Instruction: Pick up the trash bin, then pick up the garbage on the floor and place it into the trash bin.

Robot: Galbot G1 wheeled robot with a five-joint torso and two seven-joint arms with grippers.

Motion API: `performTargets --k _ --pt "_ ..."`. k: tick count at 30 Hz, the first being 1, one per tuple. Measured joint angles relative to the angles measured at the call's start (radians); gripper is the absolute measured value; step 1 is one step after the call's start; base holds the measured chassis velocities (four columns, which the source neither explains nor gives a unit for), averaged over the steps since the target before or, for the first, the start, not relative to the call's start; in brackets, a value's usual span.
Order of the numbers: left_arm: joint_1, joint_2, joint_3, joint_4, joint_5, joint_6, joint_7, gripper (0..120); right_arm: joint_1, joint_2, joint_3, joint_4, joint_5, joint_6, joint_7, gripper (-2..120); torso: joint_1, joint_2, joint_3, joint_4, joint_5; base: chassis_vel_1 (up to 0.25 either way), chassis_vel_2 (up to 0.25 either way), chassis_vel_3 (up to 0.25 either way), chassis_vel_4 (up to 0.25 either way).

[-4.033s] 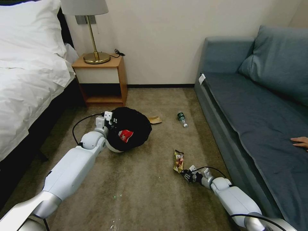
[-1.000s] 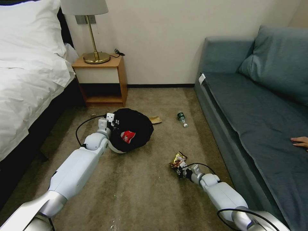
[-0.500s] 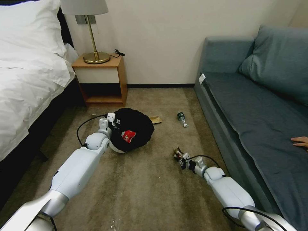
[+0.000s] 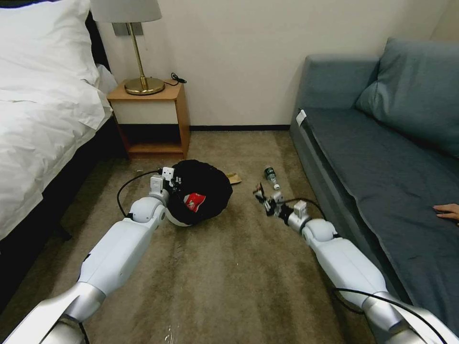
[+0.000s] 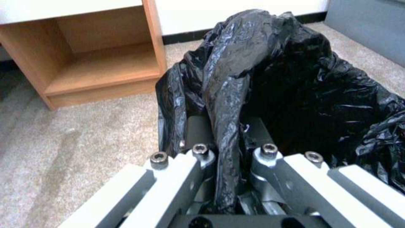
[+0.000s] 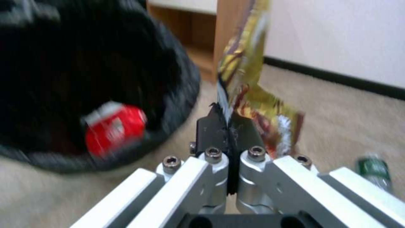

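At the far left a bed with white linen (image 4: 38, 110) runs along the carpeted floor (image 4: 215, 286), and beside it stands a wooden nightstand (image 4: 153, 119) bearing a brass lamp with a white shade (image 4: 136, 48). In front of the nightstand the left claw (image 4: 171, 181) grips the left rim of the small round white plastic trash bin lined with a crinkled black bag (image 4: 203, 191); the left wrist view shows its two fingers (image 5: 198, 133) pinching a fold of the bag and rim between them. The bin is tipped so that its mouth faces the robot, and a crushed red-and-white packet (image 4: 193, 201) lies inside it. Just beside the bin's right edge a piece of crumpled tan paper (image 4: 234, 177) rests on the carpet. To the right of the bin the right claw (image 4: 264, 195) is raised off the floor, and the right wrist view shows its fingers (image 6: 213, 126) pressed together on the lower edge of a shiny gold-brown snack wrapper (image 6: 249, 79), which stands up from them, apart from the bin's opening. Just beyond that claw a small clear bottle with a green label (image 4: 271, 176) lies on its side on the carpet, near the base of a blue-grey sofa (image 4: 382, 157) along the right wall.
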Motion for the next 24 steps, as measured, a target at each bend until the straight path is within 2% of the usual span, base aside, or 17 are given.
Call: performTargets --k 3,9,16,24 --pt "-0.007 -0.003 0.0 0.006 -0.002 -0.005 0.0 5 0.014 0.014 -0.035 0.08 0.061 -0.033 0.028 0 0.0 0.0 0.0 0.0005 -0.0001 0.0 0.0 0.0 0.0" --pt "-0.015 -0.014 -0.001 0.015 -0.005 -0.013 0.0 5 0.041 0.073 -0.097 0.132 0.127 -0.052 0.061 0 0.0 0.0 0.0 0.0004 -0.0001 0.0 0.0 0.0 0.0" --pt "-0.016 -0.021 -0.001 0.018 -0.005 -0.016 -0.001 5 0.059 0.152 -0.146 0.09 0.129 -0.059 0.085 0 0.0 0.0 0.0 0.0003 -0.0001 0.0 0.0 0.0 0.0" --pt "-0.016 -0.015 -0.001 0.017 -0.007 -0.017 -0.002 5 0.043 0.183 -0.162 0.015 0.088 -0.045 0.093 0 0.0 0.0 0.0 0.0003 0.0 0.0 0.0 0.0 0.0"
